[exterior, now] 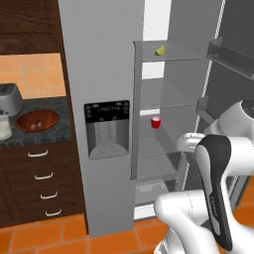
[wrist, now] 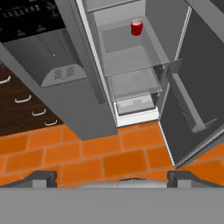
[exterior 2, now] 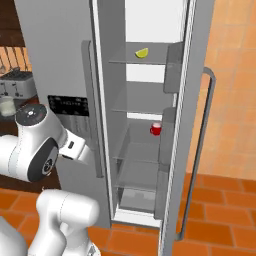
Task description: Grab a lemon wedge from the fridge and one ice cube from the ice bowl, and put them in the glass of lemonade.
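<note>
The fridge (exterior: 99, 59) stands with its right door (exterior 2: 200, 60) swung open. On an upper shelf inside lies the lemon wedge (exterior: 159, 50) (exterior 2: 142, 52), small and bright yellow. To the left, the coppery ice bowl (exterior: 37, 120) sits on the dark counter, and the glass of lemonade (exterior: 4, 129) (exterior 2: 6, 106) is beside it at the frame's edge. My gripper (wrist: 113, 179) is open and holds nothing. It hangs low in front of the fridge (wrist: 65, 74), well below the wedge's shelf, looking down at the lower shelves and the orange floor.
A small red cup (exterior: 156, 122) (exterior 2: 156, 129) (wrist: 137, 27) stands on a middle fridge shelf. The open door (wrist: 192, 87) with its bins juts out on the right. A grey toaster (exterior 2: 15, 82) sits on the counter, with drawers (exterior: 42, 173) below.
</note>
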Tool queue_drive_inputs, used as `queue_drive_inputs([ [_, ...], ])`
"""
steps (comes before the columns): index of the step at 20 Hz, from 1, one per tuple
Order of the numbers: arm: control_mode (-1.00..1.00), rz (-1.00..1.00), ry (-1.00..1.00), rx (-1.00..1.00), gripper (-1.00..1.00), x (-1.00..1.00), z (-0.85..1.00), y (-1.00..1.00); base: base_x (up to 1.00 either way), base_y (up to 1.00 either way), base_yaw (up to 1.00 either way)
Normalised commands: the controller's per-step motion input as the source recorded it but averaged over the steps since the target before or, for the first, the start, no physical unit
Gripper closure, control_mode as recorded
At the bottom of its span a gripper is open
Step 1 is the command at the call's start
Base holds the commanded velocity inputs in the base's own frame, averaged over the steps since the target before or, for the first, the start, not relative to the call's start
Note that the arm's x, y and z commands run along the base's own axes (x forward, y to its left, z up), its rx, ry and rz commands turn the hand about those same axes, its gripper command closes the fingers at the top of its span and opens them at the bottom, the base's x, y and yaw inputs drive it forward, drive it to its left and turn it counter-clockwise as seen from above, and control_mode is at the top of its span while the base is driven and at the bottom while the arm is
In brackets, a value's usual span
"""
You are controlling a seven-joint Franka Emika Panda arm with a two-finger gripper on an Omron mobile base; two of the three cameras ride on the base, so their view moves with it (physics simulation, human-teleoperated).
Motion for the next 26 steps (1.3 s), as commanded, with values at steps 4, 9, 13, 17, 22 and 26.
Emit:
queue_drive_inputs([
  [4, 1.0, 0.0, 0.0, 0.0, -1.0, 0.0, 0.0, 0.0, 0.4, -0.53, -0.1],
  [9, 1.0, 0.0, 0.0, 0.0, -1.0, 0.0, 0.0, 0.0, 0.58, -0.16, -0.01],
  [13, 1.0, 0.0, 0.0, 0.0, -1.0, 0.0, 0.0, 0.0, 0.88, -0.01, 0.0],
  [17, 1.0, 0.0, 0.0, 0.0, -1.0, 0.0, 0.0, 0.0, 0.92, -0.15, 0.0],
  [22, 1.0, 0.0, 0.0, 0.0, -1.0, 0.0, 0.0, 0.0, 0.71, -0.3, 0.0],
  [26, -1.0, 0.0, -0.03, 0.0, -1.0, 0.24, 0.21, -0.19, 0.0, 0.0, 0.0],
])
